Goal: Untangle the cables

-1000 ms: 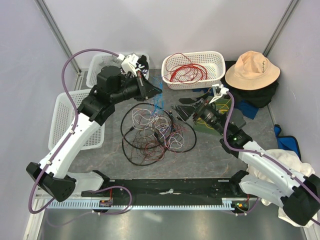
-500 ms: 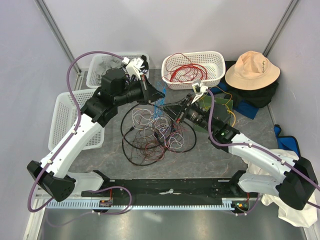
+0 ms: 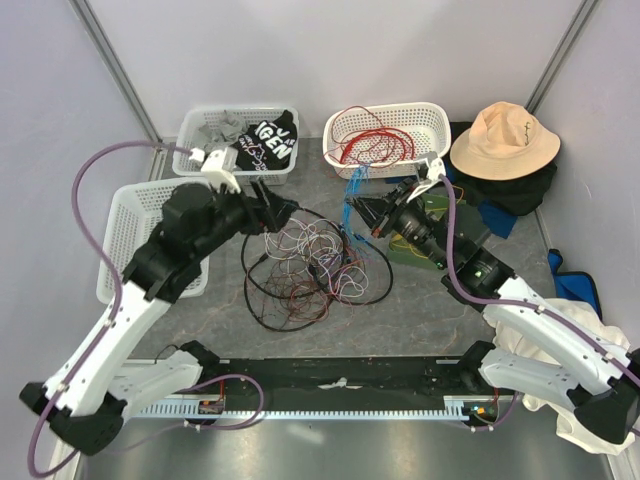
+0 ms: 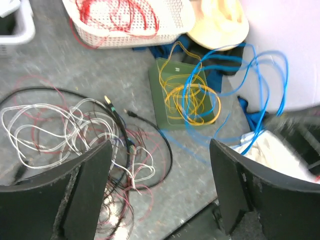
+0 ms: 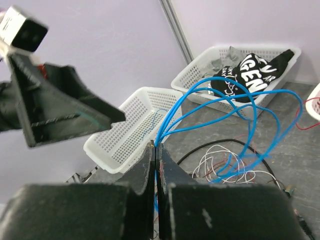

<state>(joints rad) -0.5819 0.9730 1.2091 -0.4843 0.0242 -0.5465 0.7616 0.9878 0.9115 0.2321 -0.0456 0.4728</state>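
The right claw (image 5: pixel 156 156) is clamped on the blue cable (image 5: pixel 235 100); the left claw (image 4: pixel 160 195) gapes, empty. Loops dangling ahead of the right claw may snag the heap (image 4: pixel 75 135) below and drag it.

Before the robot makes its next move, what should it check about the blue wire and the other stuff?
1. Is the right pincer shut on the blue cable: ok.
2. Is the left pincer open with nothing in it: ok.
3. Is the blue cable clear of the heap: cannot tell.
4. Is the yellow cable on the green board, apart from the heap: ok.
5. Are the red cables inside the white basket: ok.
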